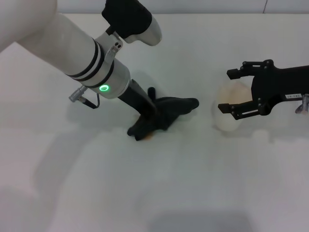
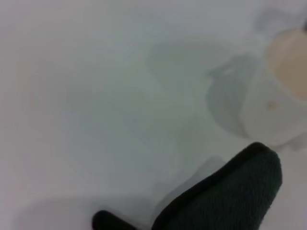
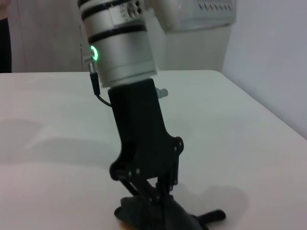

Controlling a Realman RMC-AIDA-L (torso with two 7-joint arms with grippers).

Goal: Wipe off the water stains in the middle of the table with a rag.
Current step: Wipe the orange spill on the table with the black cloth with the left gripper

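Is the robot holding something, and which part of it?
The left pincer presses down on the soft black rag, shut on its middle. The right pincer is open around the white paper cup, holding nothing.

rag [image 1: 166, 112] on table [image 1: 145, 193] centre, cup [image 1: 231, 113] to its right

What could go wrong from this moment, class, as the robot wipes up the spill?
1. The left gripper presses the rag onto the water stains, but an orange sliver shows at the rag's edge, so a stroke may smear liquid across the table.
2. The cup stands close to the rag between the right gripper's open fingers; a wide sweep might knock it.
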